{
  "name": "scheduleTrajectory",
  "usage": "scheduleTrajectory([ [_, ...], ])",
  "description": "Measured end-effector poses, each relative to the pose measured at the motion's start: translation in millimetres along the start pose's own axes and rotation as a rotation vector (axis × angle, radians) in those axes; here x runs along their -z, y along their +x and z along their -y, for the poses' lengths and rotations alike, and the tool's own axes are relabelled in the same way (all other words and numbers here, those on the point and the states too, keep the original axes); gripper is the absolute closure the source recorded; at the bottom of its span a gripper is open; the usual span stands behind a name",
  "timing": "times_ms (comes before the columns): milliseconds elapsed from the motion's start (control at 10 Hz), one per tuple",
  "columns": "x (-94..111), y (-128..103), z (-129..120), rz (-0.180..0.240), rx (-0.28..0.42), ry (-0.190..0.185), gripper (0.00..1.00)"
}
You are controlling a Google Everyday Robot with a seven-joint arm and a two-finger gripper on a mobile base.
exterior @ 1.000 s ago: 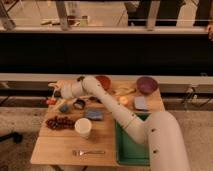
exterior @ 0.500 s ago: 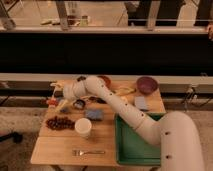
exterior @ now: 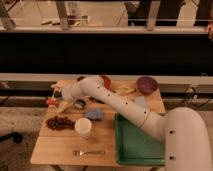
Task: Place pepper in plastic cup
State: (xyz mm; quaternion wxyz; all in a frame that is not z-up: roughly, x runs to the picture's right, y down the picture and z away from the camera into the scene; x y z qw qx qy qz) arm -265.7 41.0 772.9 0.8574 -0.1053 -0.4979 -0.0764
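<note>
The pepper [exterior: 51,102] is a small red-orange piece at the left edge of the wooden table [exterior: 60,150]. My gripper [exterior: 60,96] is at the far left of the table, above and to the right of the pepper in the view; whether it touches the pepper I cannot tell. The white plastic cup [exterior: 83,127] stands upright nearer the front, to the right of the gripper and below it in the view. My arm reaches across the table from the lower right.
Dark red grapes [exterior: 60,122] lie left of the cup. A blue sponge [exterior: 94,115], a small dark can [exterior: 80,104], a red bowl [exterior: 105,80], a banana [exterior: 125,91], a purple bowl [exterior: 147,84], a fork [exterior: 89,152] and a green tray [exterior: 137,145] share the table.
My gripper has only shifted a little and risen slightly at the left edge. The objects on the table have not moved.
</note>
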Motion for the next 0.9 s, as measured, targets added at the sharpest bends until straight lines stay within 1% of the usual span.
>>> scheduleTrajectory([
  [300, 18, 12, -8, -0.046, -0.011, 0.01, 0.2],
  [400, 19, 13, -11, -0.089, -0.014, 0.007, 0.2],
  [500, 18, 12, -12, -0.122, -0.012, 0.006, 0.2],
  [600, 20, 14, -13, -0.127, -0.015, 0.01, 0.2],
  [700, 21, 14, -14, -0.099, -0.015, 0.015, 0.21],
  [800, 18, 17, -12, -0.073, -0.013, 0.014, 0.25],
  [900, 9, 21, -10, -0.081, -0.005, 0.009, 0.23],
])
